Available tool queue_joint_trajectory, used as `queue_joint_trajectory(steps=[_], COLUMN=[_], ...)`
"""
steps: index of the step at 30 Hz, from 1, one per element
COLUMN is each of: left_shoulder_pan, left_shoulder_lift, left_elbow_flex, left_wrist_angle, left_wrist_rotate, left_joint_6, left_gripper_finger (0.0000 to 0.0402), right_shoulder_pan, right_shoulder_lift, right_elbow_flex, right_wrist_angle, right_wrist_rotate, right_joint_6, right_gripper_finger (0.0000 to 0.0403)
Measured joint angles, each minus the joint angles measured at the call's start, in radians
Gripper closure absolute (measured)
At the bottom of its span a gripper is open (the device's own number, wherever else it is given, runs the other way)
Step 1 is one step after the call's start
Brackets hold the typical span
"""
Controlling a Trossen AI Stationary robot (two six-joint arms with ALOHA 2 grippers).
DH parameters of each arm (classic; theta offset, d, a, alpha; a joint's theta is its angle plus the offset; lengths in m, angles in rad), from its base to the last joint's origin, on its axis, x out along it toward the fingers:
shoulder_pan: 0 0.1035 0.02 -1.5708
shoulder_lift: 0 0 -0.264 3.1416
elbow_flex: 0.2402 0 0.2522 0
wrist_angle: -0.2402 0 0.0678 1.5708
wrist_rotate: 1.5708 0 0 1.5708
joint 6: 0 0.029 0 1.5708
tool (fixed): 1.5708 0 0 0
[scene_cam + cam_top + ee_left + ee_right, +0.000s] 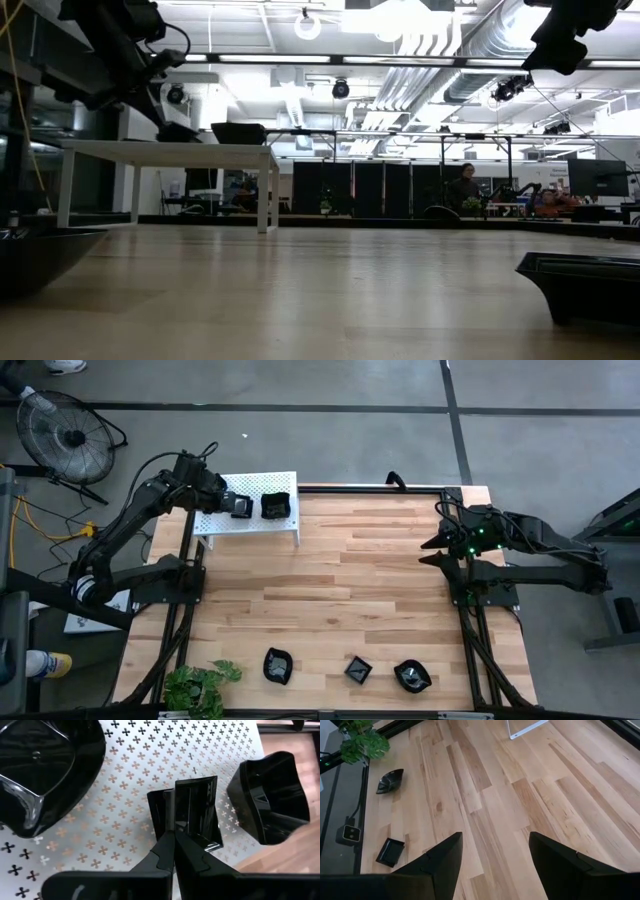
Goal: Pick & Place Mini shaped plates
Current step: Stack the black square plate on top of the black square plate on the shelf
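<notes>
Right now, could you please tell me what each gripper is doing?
Left gripper: shut on a small black plate over the white shelf.
Right gripper: open, empty, above the table.

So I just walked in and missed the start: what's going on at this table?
The left gripper is shut on a small black plate over the white perforated shelf at the table's far left corner, where other black plates already sit. Three more plates wait along the near edge of the wooden table. The right gripper waits open above the table's right side.
</notes>
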State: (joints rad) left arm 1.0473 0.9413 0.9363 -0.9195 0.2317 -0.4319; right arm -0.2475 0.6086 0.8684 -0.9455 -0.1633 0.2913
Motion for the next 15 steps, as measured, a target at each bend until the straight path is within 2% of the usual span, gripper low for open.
queue_joint_trajectory(steps=[7, 15], left_shoulder_pan=[0.0, 0.0], left_shoulder_lift=[0.0, -0.001], left_elbow_flex=[0.0, 0.0], left_wrist_angle=[0.004, -0.01], left_wrist_rotate=[0.051, 0.056], left_joint_6=[-0.019, -0.02], left_gripper_finger=[0.0401, 0.0401], right_shoulder_pan=[0.0, 0.0], right_shoulder_lift=[0.0, 0.0], right_elbow_flex=[0.0, 0.0], right_wrist_angle=[0.0, 0.0], right_wrist_rotate=[0.0, 0.0], right_joint_6=[0.0, 0.0], right_gripper_finger=[0.0178, 0.0178])
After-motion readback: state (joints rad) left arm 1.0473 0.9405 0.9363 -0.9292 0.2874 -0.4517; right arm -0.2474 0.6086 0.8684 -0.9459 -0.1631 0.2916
